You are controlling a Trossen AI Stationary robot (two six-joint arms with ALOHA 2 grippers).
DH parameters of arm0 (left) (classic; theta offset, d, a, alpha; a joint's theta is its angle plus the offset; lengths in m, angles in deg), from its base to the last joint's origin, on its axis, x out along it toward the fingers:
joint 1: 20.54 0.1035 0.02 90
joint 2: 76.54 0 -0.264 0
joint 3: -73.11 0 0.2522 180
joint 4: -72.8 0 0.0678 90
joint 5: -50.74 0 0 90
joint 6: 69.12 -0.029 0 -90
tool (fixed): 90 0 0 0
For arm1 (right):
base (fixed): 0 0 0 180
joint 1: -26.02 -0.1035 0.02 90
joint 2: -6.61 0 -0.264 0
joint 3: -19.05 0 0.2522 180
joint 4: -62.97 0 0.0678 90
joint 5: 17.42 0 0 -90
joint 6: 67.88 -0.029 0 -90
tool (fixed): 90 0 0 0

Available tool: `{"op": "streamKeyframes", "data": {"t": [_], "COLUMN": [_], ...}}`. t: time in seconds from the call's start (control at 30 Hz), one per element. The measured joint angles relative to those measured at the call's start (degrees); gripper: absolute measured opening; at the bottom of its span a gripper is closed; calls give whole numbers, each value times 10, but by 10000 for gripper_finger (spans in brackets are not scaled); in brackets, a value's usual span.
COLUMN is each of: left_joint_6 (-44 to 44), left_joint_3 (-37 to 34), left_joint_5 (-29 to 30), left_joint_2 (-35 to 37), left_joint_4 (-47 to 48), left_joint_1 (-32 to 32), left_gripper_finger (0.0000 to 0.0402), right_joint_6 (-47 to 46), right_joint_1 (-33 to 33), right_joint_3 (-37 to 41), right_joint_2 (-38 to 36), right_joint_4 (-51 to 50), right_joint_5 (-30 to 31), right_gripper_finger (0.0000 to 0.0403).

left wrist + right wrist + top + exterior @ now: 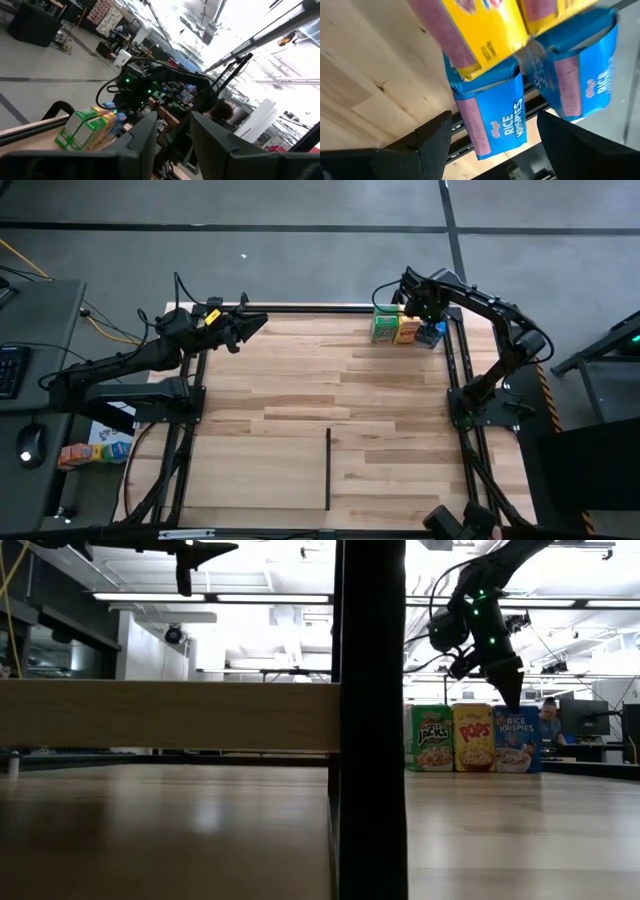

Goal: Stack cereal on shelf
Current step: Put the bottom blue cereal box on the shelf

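The cereal boxes stand upright on their bottom ends in a tight cluster at the table's far right corner: green (385, 328), yellow-orange (407, 330) and blue (431, 333). The low view shows them as a row, green (433, 738), yellow (473, 738) and blue (516, 740). My right gripper (494, 117) hangs open just above the blue end and points steeply down. Its fingers stand on either side of one blue box (495, 122) without touching it. A second blue box (585, 85) stands beside it. My left gripper (172, 135) is open, holds nothing and hovers high at the far left (248, 326). The shelf's thin black bar (328, 468) lies near the front middle.
A black metal frame (455, 370) runs along the table's far and right edges, close behind the boxes. The bare wood (300, 380) stretches between the arms. A side table at the left holds a keyboard (10, 370), a mouse (30, 445) and small boxes (95, 450). A person (548, 718) sits in the room beyond.
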Motion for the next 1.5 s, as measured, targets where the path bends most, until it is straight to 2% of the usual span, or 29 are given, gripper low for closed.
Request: {"op": "streamKeyframes", "data": {"t": [0.4,0.8,1.23,1.5], "left_joint_6": [0,1,1,1], "left_joint_3": [0,0,0,0], "left_joint_5": [0,0,0,0], "left_joint_2": [0,0,0,0], "left_joint_4": [-1,1,1,1], "left_joint_1": [0,0,0,0], "left_gripper_finger": [111,111,111,111], "right_joint_6": [-30,-44,-45,-24], "right_joint_1": [7,7,7,7], "right_joint_3": [36,36,36,36], "right_joint_2": [0,0,0,0], "right_joint_4": [43,52,41,-12], "right_joint_5": [-1,-41,-33,-25], "right_gripper_finger": [267,257,185,146]}}
